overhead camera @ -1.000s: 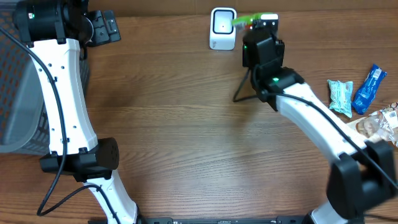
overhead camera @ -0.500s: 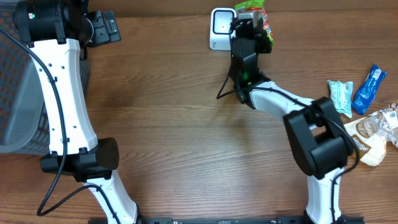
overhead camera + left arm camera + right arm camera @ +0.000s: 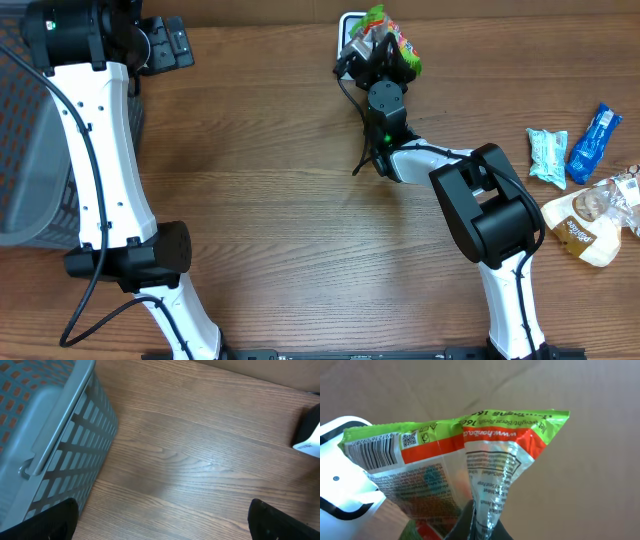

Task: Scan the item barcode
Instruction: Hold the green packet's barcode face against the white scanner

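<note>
At far centre, right gripper [image 3: 479, 525] is clamped on bag [image 3: 455, 455], holding it over scanner [image 3: 340, 485], barcode end nearest the scanner. At far left, left gripper [image 3: 165, 45] stands fully open beside basket [image 3: 50, 435], holding nothing.

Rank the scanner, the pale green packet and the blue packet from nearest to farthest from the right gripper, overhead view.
1. Scanner, right beside the right gripper, top centre.
2. Pale green packet, off to the right.
3. Blue packet, beyond it, farther right.
</note>
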Motion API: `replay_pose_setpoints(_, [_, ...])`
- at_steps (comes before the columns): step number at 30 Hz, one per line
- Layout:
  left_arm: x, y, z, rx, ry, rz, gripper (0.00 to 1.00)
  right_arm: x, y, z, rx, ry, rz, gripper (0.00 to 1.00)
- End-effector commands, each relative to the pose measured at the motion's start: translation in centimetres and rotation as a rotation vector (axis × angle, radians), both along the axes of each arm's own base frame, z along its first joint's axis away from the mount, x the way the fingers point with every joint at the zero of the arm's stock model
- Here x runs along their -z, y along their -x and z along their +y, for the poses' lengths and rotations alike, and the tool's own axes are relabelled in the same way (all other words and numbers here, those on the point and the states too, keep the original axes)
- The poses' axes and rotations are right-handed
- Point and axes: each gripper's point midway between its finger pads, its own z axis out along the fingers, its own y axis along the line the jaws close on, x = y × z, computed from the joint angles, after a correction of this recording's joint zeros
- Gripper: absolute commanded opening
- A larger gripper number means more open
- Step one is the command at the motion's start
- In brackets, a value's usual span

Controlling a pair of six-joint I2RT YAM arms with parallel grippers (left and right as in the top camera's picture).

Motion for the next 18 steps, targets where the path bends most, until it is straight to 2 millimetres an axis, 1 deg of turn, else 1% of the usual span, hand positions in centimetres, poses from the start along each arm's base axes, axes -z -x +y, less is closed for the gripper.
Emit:
replay_pose_setpoints(1, [-1.3, 0.4, -0.3, 0.016, -0.012, -0.032, 1.00, -2.1, -0.3, 1.6, -0.072, 0.111, -0.038, 0.04])
replay_pose_setpoints(3, [-1.3, 0.4, -0.3, 0.016, -0.012, -0.032, 1.00, -2.2, -0.5, 2.2, -0.116, 0.173, -0.039, 0.04])
replay_pose_setpoints(6, [-1.3, 0.4, -0.3, 0.016, -0.012, -0.032, 1.00, -2.5, -0.9, 2.7, -0.176, 0.203, -0.052, 0.04])
replay_pose_setpoints(14, [-1.3, 0.4, -0.3, 0.016, -0.012, -0.032, 1.00, -6.3, -4.1, 0.3, -0.112, 0.172, -0.138, 0.04])
replay_pose_setpoints(16, [-1.4, 0.4, -0.3, 0.016, -0.012, -0.033, 1.00, -6.4, -4.7, 0.3, -0.110, 0.172, -0.141, 0.04])
replay_pose_setpoints(18, [-1.3, 0.4, -0.3, 0.016, -0.012, -0.032, 1.00, -6.1, -5.4, 0.5, -0.118, 0.175, -0.141, 0.04])
